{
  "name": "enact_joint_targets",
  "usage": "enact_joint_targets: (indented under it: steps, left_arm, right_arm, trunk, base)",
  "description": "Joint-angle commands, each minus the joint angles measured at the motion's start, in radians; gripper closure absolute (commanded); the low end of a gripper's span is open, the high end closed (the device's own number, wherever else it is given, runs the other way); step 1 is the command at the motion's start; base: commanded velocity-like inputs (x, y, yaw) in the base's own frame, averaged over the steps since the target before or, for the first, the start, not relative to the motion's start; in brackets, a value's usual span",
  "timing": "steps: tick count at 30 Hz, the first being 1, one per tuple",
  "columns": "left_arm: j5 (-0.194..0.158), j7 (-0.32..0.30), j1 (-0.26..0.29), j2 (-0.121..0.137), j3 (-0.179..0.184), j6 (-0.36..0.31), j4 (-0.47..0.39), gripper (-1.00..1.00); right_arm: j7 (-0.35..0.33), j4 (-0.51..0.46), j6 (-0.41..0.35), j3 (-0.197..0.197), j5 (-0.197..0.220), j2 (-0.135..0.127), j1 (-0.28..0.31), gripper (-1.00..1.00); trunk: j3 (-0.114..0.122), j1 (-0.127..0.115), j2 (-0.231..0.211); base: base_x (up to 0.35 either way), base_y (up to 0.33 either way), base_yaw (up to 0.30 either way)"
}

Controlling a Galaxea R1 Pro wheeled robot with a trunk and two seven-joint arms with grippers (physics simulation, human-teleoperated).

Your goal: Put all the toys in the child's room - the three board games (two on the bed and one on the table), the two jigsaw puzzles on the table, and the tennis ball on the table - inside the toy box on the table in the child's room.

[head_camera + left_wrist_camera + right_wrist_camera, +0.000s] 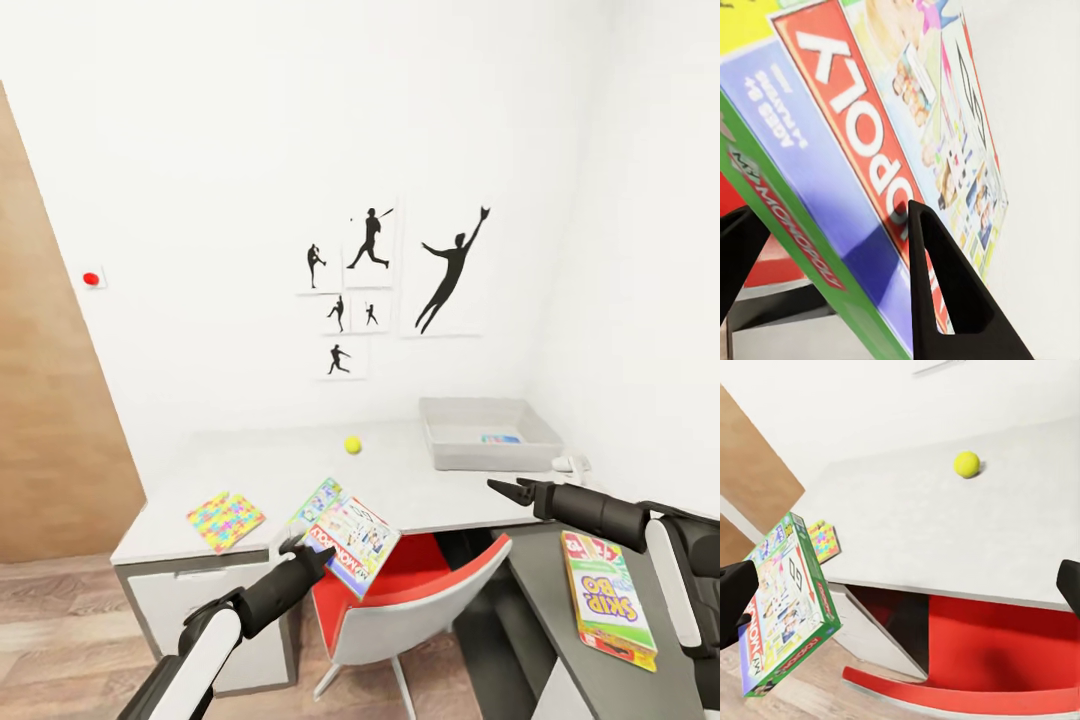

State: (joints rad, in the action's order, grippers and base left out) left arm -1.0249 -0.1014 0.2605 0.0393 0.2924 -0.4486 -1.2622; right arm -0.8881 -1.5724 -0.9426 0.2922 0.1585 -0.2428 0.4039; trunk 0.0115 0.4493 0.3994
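My left end effector (300, 549) clamps the green board game (352, 543) at its near edge, above the table (260, 480) front; my right end effector (497, 486) hangs open, well apart.

Left fingers (300, 548) holding Monopoly box (352, 545); tennis ball (352, 444), toy box (490, 433) on desk

A child's bedroom at home. Sports silhouettes (385, 285) hang above a desk (260, 480) with puzzles (225, 520), a tennis ball (352, 444) and 1 red chair (420, 590).
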Motion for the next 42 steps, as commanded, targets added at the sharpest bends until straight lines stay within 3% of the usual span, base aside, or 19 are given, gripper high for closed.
enact_joint_targets:
  steps: [1, 20, 42]
  left_arm:
    - [-0.005, 0.000, 0.000, 0.001, 0.001, -0.003, 0.000, 1.00]
    - [-0.003, 0.003, 0.000, 0.001, 0.001, -0.002, 0.002, 1.00]
    - [-0.003, 0.011, 0.000, 0.001, 0.001, -0.002, 0.004, 1.00]
  right_arm:
    - [-0.002, -0.001, -0.005, 0.001, 0.003, 0.000, 0.000, -1.00]
    - [-0.002, -0.010, 0.002, -0.005, 0.001, 0.007, -0.003, -1.00]
    - [-0.003, -0.015, 0.002, -0.001, 0.001, 0.005, -0.003, -1.00]
  trunk:
    - [0.000, 0.001, 0.001]
    - [0.000, 0.001, 0.001]
    - [0.003, 0.001, 0.001]
  base:
    - [0.174, 0.000, -0.024]
    - [0.270, 0.000, -0.007]
    - [0.023, 0.000, 0.084]
